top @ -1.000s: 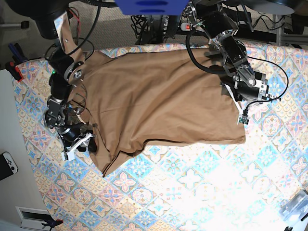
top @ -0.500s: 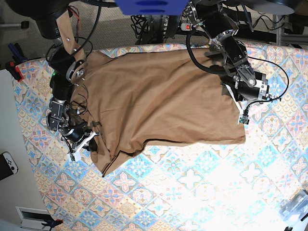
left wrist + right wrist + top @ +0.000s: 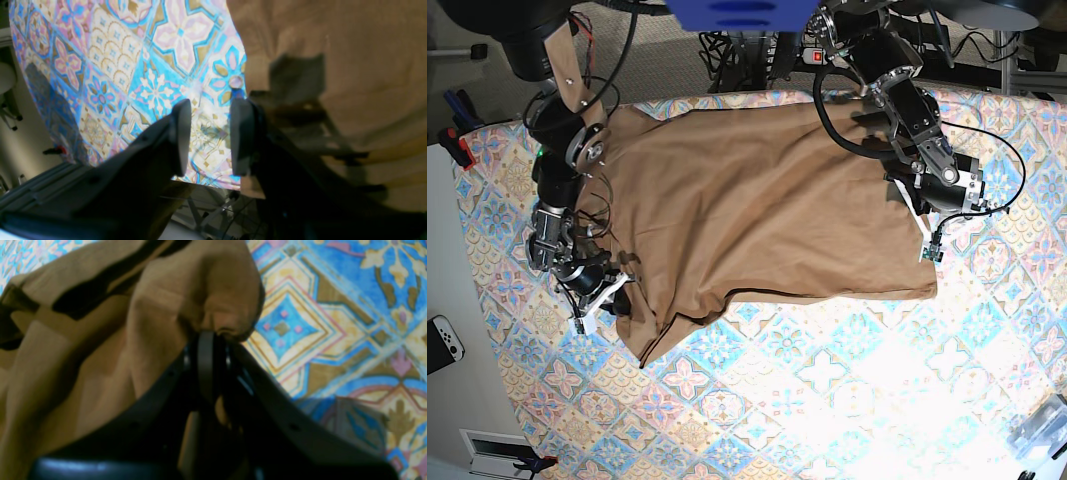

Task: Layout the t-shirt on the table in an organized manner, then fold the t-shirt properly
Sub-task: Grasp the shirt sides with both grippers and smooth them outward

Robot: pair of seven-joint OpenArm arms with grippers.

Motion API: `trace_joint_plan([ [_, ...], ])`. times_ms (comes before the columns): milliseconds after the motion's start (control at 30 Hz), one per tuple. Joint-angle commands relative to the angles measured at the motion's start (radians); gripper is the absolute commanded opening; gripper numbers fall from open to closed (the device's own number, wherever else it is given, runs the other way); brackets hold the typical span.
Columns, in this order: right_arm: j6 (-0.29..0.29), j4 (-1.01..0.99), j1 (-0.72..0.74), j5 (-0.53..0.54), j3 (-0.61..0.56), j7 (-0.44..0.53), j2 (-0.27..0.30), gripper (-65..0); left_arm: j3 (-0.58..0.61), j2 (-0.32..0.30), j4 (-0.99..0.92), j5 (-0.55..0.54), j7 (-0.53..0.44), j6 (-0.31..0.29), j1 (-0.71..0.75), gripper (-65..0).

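Note:
The brown t-shirt (image 3: 757, 210) lies spread over the table (image 3: 827, 380), with a rumpled corner at the base view's lower left. My right gripper (image 3: 615, 292) is there, shut on a bunched fold of the t-shirt (image 3: 186, 290); in its wrist view the fingertips (image 3: 208, 336) pinch the fabric just above the table (image 3: 333, 306). At the shirt's opposite side edge is my left gripper (image 3: 915, 215). In the left wrist view it (image 3: 210, 110) stands open over the bare table (image 3: 133, 66), with the t-shirt (image 3: 350, 50) right beside one finger and nothing between the fingers.
Black-and-red clamps grip the table's left edge. A clear plastic object (image 3: 1039, 430) sits at the table's lower right corner. Cables and a blue block (image 3: 737, 12) are behind the far edge. The tablecloth's edge shows in the left wrist view.
My right gripper has shut on the shirt's edge at the base view's lower left and otherwise barely moved. The left arm has barely moved.

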Motion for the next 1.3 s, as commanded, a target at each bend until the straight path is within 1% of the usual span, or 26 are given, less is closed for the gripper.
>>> trace_joint_plan([
  [0, -0.022, 0.011, 0.036, 0.001, -0.004, 0.025, 0.006, -65.0, 0.002, -0.002, 0.013, 0.004, -0.004, 0.002, -0.013, -45.6],
  [67, -0.079, 0.011, 0.058, 0.001, -0.004, 0.052, 0.006, -65.0, 0.002, -0.002, 0.013, 0.004, -0.004, 0.002, -0.013, -45.6],
  [100, -0.099, 0.009, 0.064, 0.001, -0.004, 0.061, 0.006, -65.0, 0.002, -0.002, 0.013, 0.004, -0.004, 0.002, -0.013, -45.6],
  [133, -0.107, 0.009, 0.066, 0.001, -0.004, 0.068, 0.006, -65.0, 0.002, -0.002, 0.013, 0.004, -0.004, 0.002, -0.013, -45.6],
  [200, -0.110, 0.009, 0.066, 0.001, -0.001, 0.071, 0.006, -65.0, 0.002, -0.002, 0.013, 0.004, -0.004, 0.002, -0.012, -45.6],
  [367, -0.110, 0.009, 0.067, 0.001, 0.101, 0.072, 0.007, -65.0, 0.002, -0.002, 0.013, 0.004, -0.004, 0.002, -0.012, -45.6],
  [533, -0.110, 0.006, 0.110, 0.001, 0.105, 0.072, 0.035, -65.0, 0.002, -0.004, 0.013, 0.004, -0.004, 0.002, -0.015, -45.6],
  [667, -0.110, 0.006, 0.110, 0.001, 0.105, 0.072, 0.035, -65.0, 0.002, -0.028, 0.009, 0.006, -0.004, 0.002, -0.040, -45.4],
  [767, -0.110, 0.005, 0.110, 0.001, 0.105, 0.072, 0.035, -65.0, -0.018, -0.028, -0.046, 0.004, -0.083, 0.002, -0.081, -45.5],
  [933, -0.110, 0.005, 0.110, 0.000, 0.105, 0.072, 0.035, -65.0, -0.047, -0.028, -0.261, -0.001, -0.213, 0.002, -0.191, -45.6],
  [1100, -0.110, 0.005, 0.107, -0.002, 0.105, 0.072, 0.035, -65.0, -0.048, -0.028, -0.438, -0.001, -0.350, 0.002, -0.250, -45.7],
  [1233, -0.110, 0.003, 0.107, -0.002, 0.105, 0.072, 0.035, -65.0, -0.048, -0.031, -0.559, 0.002, -0.508, 0.002, -0.251, -45.7],
  [1267, -0.110, 0.003, 0.107, -0.002, 0.105, 0.072, 0.035, -65.0, -0.047, -0.047, -0.600, 0.002, -0.544, 0.002, -0.251, -45.7],
])
